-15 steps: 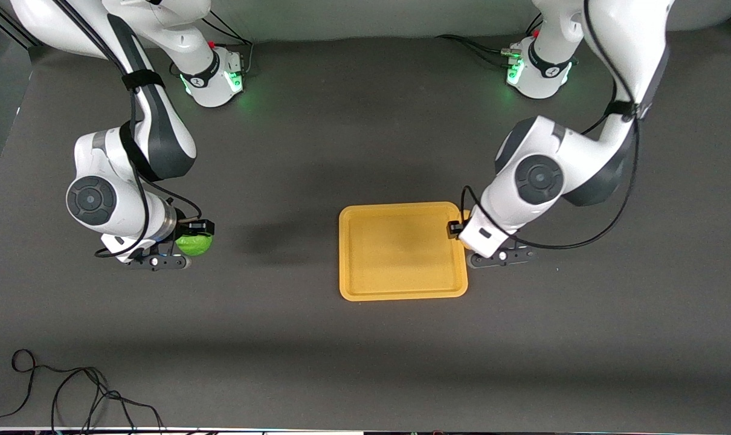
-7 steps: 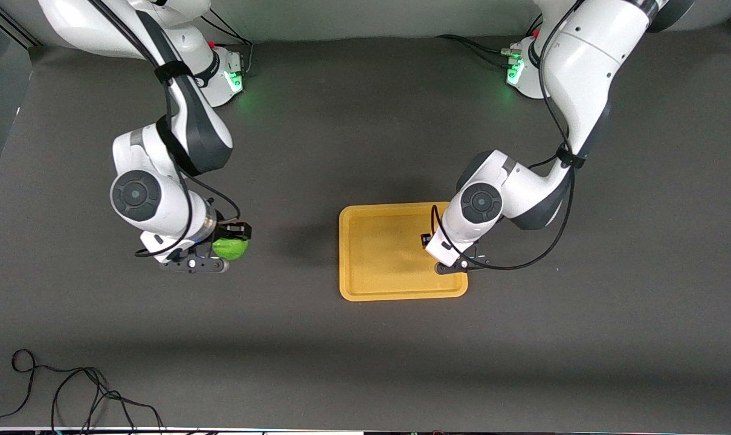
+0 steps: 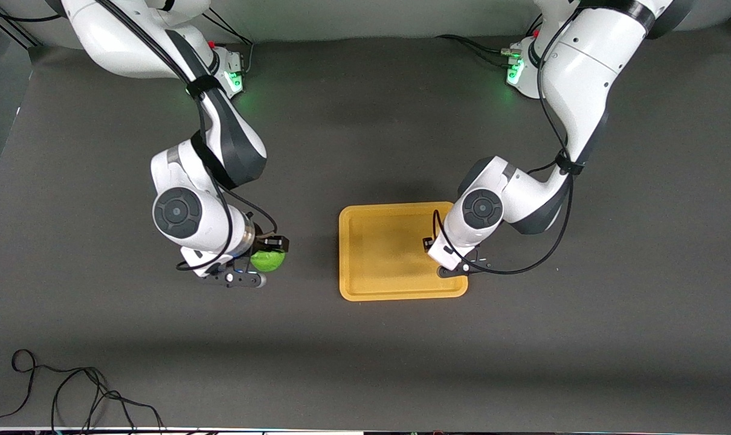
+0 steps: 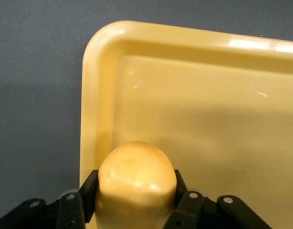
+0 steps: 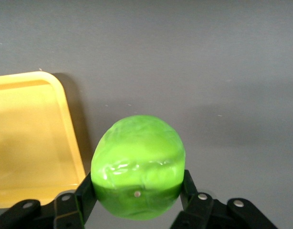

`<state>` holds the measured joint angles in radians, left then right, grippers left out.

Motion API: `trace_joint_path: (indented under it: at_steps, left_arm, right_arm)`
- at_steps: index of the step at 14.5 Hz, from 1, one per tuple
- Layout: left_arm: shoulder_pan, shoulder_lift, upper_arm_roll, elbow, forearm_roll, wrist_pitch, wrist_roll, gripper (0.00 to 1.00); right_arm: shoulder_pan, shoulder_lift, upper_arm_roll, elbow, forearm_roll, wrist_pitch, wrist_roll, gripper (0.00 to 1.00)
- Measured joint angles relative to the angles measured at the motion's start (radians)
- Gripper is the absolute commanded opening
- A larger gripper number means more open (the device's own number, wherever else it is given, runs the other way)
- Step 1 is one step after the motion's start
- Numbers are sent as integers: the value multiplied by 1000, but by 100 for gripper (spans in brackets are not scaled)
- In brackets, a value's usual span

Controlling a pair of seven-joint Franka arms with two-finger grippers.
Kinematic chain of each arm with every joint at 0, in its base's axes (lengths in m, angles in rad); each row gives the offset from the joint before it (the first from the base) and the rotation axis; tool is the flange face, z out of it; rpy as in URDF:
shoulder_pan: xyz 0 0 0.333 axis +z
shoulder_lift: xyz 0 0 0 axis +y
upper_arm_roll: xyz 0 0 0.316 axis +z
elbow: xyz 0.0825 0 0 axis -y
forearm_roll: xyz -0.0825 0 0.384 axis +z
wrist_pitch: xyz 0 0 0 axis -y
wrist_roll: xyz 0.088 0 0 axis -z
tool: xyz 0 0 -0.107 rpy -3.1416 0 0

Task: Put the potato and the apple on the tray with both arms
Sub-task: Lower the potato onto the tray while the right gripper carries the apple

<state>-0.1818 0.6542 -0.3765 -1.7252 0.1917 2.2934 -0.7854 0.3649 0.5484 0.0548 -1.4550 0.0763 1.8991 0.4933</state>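
The yellow-orange tray (image 3: 383, 248) lies flat near the middle of the table. My left gripper (image 3: 451, 261) hangs over the part of the tray toward the left arm's end. It is shut on the yellow-orange potato (image 4: 137, 174), which its wrist hides in the front view. In the left wrist view the black fingers (image 4: 89, 188) press both sides of the potato, just inside the tray's rim (image 4: 96, 95). My right gripper (image 3: 264, 261) is shut on the green apple (image 3: 267, 260) over bare mat, short of the tray on the right arm's side. The apple (image 5: 137, 167) fills that gripper's jaws.
A dark grey mat (image 3: 365, 350) covers the table. A loose black cable (image 3: 69, 393) lies at the edge nearest the front camera, toward the right arm's end. The tray's corner (image 5: 46, 119) shows close to the apple in the right wrist view.
The right arm has carried the apple steadily toward the tray. The left arm has moved from beside the tray's edge to over the tray, then hardly shifted.
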Motion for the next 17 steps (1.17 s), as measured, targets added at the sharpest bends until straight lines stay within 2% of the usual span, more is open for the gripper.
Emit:
trace_joint_path:
  at_steps: [2, 4, 5, 8, 14, 17]
  left_arm:
    - [0, 14, 3, 0, 0, 24, -4, 34]
    - [0, 26, 10, 1, 0, 43, -4, 78]
    - [0, 29, 11, 1, 1, 46, -4, 97]
    - [0, 30, 12, 3, 1, 48, -10, 99]
    - [2, 24, 12, 17, 4, 42, -18, 99]
    - [9, -24, 15, 93, 10, -110, -17, 100]
  right_arm:
    - [22, 51, 2, 55, 3, 1, 36, 36]
    - [51, 104, 3, 123, 3, 1, 81, 36]
    - [63, 125, 3, 152, 3, 1, 97, 36]
    - [73, 147, 3, 187, 3, 1, 111, 36]
    - [81, 148, 8, 190, 14, 4, 152, 34]
    - [123, 152, 10, 191, 47, 59, 181, 34]
